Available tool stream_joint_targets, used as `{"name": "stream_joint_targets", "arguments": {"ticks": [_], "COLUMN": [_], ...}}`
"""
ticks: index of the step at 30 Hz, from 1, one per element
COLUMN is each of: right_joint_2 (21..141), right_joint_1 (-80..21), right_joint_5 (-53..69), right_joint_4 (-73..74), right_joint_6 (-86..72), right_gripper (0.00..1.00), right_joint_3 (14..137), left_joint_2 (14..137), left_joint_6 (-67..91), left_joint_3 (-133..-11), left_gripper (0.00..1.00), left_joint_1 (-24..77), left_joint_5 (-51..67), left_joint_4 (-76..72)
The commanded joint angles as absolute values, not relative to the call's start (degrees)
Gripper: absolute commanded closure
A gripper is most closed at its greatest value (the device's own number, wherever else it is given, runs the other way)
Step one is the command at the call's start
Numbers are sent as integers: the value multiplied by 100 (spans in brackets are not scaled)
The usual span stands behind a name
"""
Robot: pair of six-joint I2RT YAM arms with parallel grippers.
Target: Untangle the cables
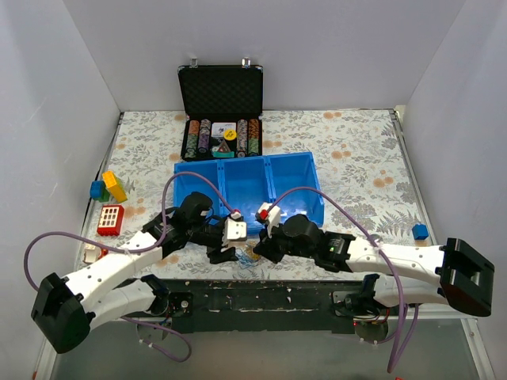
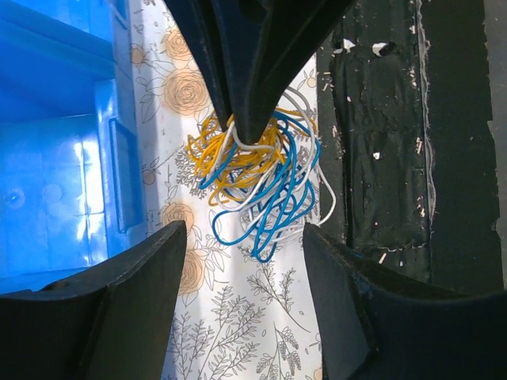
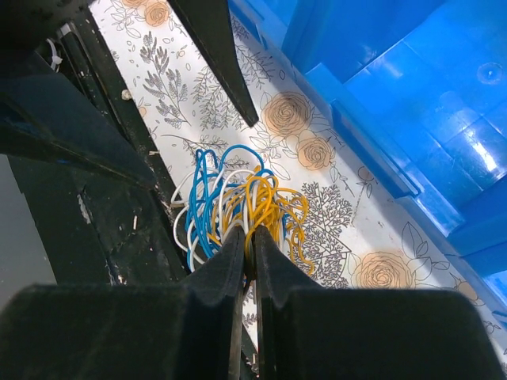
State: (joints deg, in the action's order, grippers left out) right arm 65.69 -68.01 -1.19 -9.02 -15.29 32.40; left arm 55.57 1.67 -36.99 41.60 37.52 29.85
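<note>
White walls box in a floral tabletop (image 1: 356, 158), and you work at its near edge, just beyond the black mounting strip (image 2: 380, 158).

Nearest to you, the cables (image 2: 261, 190) hang as one small clump above the tabletop, right beside that strip and just in front of the blue tray (image 2: 119, 174). Yellow, blue and pale loops cross through each other. No colour lies apart from the rest, so nothing shows as untangled yet.

Your right end effector (image 3: 247, 237) is pressed together on the clump and pinches a few strands near its middle. Your left end effector (image 2: 245, 237) is spread wide, one finger on either side of the blue loops, and touches none of them as far as the wrist views show.

By my reading you are at the very start: one grip is made and the second is not. What is left is nearly all of it. You need to close the left on a single colour, draw it away from the right, and repeat for each loop.

Farther back, the tray's compartments look bare. Beyond it stands an open poker chip case (image 1: 222, 119), with toy blocks (image 1: 109, 186) off to the left.
</note>
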Motion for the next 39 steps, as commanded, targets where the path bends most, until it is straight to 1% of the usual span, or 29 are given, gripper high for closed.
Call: {"name": "stream_joint_targets", "arguments": {"ticks": [1,4,7,8,9,11,13,14,16,20,26,27,28,29,31,34,37,39], "right_joint_2": [6337,6249,6196,6188,6179,6179,6170,6170,6144,6117,6012,6020,6047,6064,6099,6073,5968,5924], "right_joint_1": [-6812,-6820,-6803,-6811,-6812,-6803,-6803,-6803,-6803,-6794,-6785,-6768,-6759,-6759,-6759,-6759,-6759,-6759], "right_joint_5": [-44,-70,-105,-105,-97,-88,-88,-97,-140,-202,-307,-316,-334,-334,-316,-325,-308,-290], "right_joint_4": [-993,-976,-976,-976,-976,-958,-941,-914,-888,-765,-826,-835,-835,-818,-835,-817,-782,-747], "right_joint_6": [-1415,-1424,-1424,-1433,-1433,-1424,-1433,-1433,-1441,-1468,-1573,-1565,-1556,-1538,-1529,-1529,-1538,-1538], "right_gripper": [99,99,99,99,99,99,99,99,99,99,99,99,99,99,99,99,99,99], "right_joint_3": [3507,3472,3454,3454,3454,3454,3437,3419,3384,3314,3059,3076,3120,3172,3252,3322,3349,3366], "left_joint_2": [5669,5739,5809,5827,5853,5871,5854,5845,5801,5713,5564,5572,5572,5572,5572,5634,5686,5704], "left_joint_6": [44,26,26,26,26,61,70,70,62,131,316,308,282,220,150,53,-148,-219], "left_joint_3": [-3674,-3665,-3674,-3691,-3700,-3718,-3744,-3753,-3779,-3823,-4104,-4104,-4061,-4017,-3903,-3832,-3779,-3718], "left_gripper": [41,46,55,60,68,79,87,90,92,100,100,95,78,69,58,49,49,50], "left_joint_1": [4376,4508,4605,4666,4693,4711,4720,4720,4729,4746,4781,4807,4825,4843,4852,4869,4869,4869], "left_joint_5": [3727,3657,3586,3542,3498,3428,3384,3340,3305,3305,3357,3392,3393,3384,3366,3314,3147,3068], "left_joint_4": [2883,2883,2892,2883,2857,2821,2821,2813,2865,2979,3198,3251,3295,3322,3305,3270,3182,3103]}}
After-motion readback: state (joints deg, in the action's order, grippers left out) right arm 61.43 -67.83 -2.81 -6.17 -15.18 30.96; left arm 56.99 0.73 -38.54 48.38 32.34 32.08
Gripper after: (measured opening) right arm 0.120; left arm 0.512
